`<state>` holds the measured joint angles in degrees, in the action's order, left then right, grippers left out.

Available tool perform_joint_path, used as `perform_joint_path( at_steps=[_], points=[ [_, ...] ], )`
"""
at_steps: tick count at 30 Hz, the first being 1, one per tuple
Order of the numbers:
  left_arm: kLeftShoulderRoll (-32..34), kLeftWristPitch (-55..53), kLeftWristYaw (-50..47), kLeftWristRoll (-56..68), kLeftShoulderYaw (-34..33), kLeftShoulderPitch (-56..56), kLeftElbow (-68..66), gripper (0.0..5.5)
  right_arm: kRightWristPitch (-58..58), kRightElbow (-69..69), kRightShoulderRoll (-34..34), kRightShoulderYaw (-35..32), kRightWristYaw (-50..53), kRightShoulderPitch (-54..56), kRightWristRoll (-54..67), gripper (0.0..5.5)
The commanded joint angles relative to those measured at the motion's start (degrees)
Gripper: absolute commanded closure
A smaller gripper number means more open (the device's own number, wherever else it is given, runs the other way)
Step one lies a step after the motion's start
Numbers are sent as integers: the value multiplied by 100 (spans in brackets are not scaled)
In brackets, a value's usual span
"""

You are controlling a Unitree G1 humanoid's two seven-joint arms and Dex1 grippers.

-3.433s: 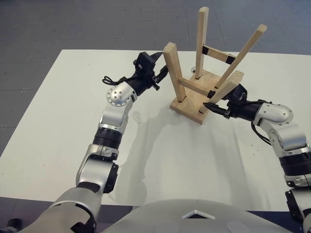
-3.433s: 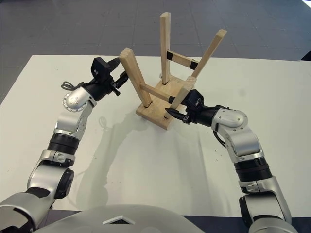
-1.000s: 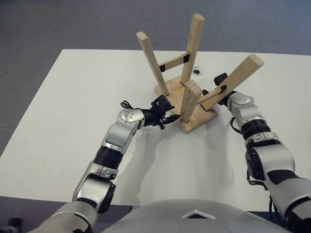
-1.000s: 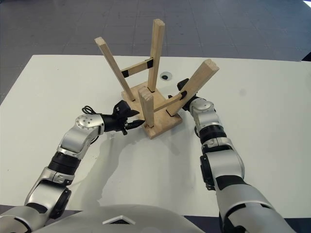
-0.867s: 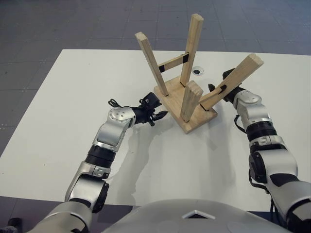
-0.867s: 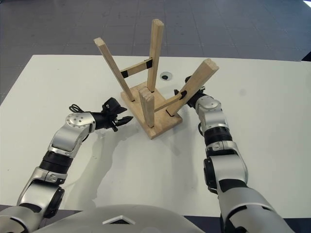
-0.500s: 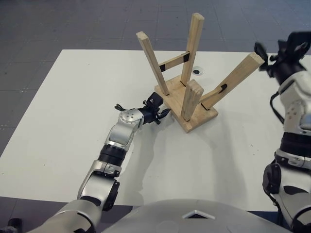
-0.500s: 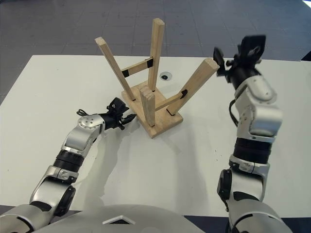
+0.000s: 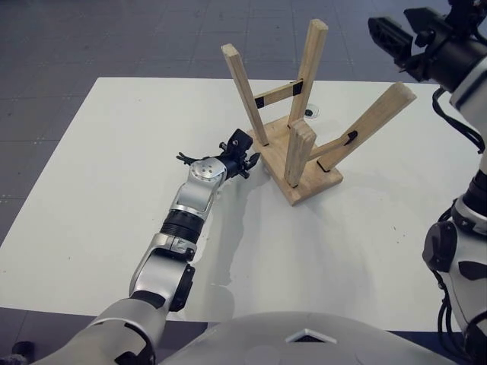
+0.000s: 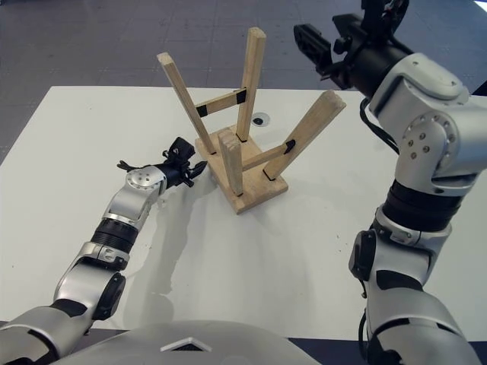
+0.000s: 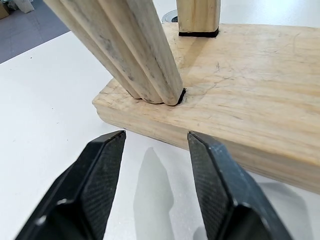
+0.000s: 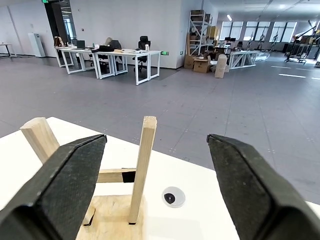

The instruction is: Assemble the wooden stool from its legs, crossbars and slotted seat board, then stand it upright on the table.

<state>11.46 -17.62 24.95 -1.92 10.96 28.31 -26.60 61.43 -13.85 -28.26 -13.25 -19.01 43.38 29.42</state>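
Stool (image 9: pixel 242 91) inverted on its seat board (image 9: pixel 312 182); left gripper (image 9: pixel 247 161), open and empty, at the board's edge, likely to steady it; right gripper (image 9: pixel 403 26) open, empty, overhead

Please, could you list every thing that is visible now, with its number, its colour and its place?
table: 1, white, under everything.
seat board: 1, pale wood, lying flat on the table.
legs: 4, pale wood, set in the seat board, pointing up, splayed.
crossbars: 2, pale wood with black ends, each between two legs.
cable hole: 1, dark, grey ring, in the table behind the seat board.
desks: several, white, in the room far behind.
left tool: 1, black, open, low beside a seat board corner, apart from it.
right tool: 1, black, open, raised above the legs, empty.
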Motion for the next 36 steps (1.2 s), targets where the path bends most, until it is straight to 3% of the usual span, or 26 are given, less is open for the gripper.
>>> perform_joint_path(
  at_steps=[1,4,9,13,16,21,23,27,36],
  points=[
    [80,-176,15,72,-129,-257,469,317,132,39,47,83,-93,-357,89,179],
    [73,-268,-13,95,-158,-392,748,317,-68,60,182,-181,-60,-114,225,179],
    [74,-401,-12,100,-193,-657,1091,317,-1309,-57,415,-1044,157,1759,857,179],
    [138,-502,-33,127,-295,-793,1272,317,-2150,455,148,-1042,180,2463,603,179],
    [185,-563,-9,133,-311,-800,1303,317,-1882,556,245,-774,80,1366,637,179],
    [208,-672,-75,148,-369,-958,1400,317,-806,152,400,1108,-367,-2640,551,179],
    [94,-654,-148,146,-330,-1015,1404,317,-497,440,466,728,-213,-2880,757,179],
    [-47,-623,-188,146,-275,-870,1344,317,-635,651,699,-44,232,-1589,1241,179],
    [20,-621,-109,126,-262,-848,1343,317,-681,-426,1021,-912,1407,607,2753,179]
  ],
)
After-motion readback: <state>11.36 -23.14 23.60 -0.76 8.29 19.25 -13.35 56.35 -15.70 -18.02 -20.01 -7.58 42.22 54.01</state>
